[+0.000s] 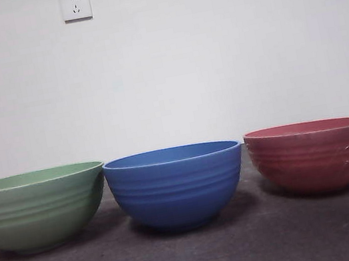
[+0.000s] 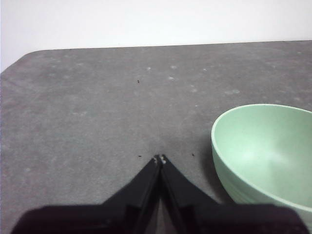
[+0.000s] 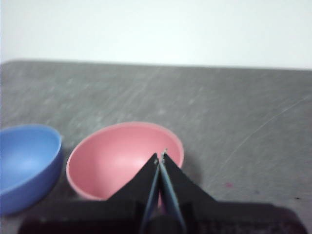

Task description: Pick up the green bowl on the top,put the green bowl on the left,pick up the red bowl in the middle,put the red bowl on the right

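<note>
The green bowl [image 1: 38, 208] stands upright on the table at the left in the front view. It also shows in the left wrist view [image 2: 265, 151], empty. The red bowl [image 1: 314, 154] stands upright at the right, with pale scuff marks on its side. It shows in the right wrist view [image 3: 124, 158], empty. My left gripper [image 2: 160, 159] is shut and empty, above the bare table beside the green bowl. My right gripper [image 3: 160, 157] is shut and empty, above the red bowl. Neither gripper shows in the front view.
A blue bowl [image 1: 177, 185] stands between the green and red bowls, touching the green bowl's rim; it also shows in the right wrist view [image 3: 27, 163]. The grey table [image 1: 196, 255] runs back to a white wall with two sockets [image 1: 75, 4].
</note>
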You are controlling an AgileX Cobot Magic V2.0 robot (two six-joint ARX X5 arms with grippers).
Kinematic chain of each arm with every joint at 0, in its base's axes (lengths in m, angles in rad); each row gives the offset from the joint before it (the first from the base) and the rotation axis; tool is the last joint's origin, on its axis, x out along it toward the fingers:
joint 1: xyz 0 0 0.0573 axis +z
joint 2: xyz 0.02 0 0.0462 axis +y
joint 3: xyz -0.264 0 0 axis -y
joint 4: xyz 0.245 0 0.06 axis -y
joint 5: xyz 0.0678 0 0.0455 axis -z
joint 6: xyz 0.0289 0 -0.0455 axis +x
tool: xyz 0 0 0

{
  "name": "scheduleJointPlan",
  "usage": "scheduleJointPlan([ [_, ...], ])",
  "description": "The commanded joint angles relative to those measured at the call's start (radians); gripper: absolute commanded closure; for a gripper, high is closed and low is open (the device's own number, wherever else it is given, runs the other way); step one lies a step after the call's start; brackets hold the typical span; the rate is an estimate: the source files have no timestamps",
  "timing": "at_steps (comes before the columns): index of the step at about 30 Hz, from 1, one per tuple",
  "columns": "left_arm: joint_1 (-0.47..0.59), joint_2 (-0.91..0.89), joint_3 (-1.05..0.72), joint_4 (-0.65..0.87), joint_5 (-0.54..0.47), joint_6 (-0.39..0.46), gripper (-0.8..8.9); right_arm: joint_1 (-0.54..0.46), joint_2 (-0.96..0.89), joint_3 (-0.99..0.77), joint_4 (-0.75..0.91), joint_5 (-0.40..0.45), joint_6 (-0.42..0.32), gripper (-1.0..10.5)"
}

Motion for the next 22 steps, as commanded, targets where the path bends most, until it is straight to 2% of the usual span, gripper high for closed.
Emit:
scheduleJointPlan([
  [1, 0.003, -0.001, -0.010, -0.013, 0.000, -0.007, 8.17, -0.013, -0.004, -0.064, 0.082, -0.042, -0.031, 9.6],
  [8, 0.004, -0.001, -0.009, -0.013, 0.000, -0.007, 8.17, -0.018, -0.007, -0.194, 0.171, -0.042, -0.019, 9.6],
  [22, 0.003, -0.001, -0.010, -0.013, 0.000, -0.007, 8.17, -0.016, -0.006, -0.193, 0.162, -0.036, -0.001, 9.6],
])
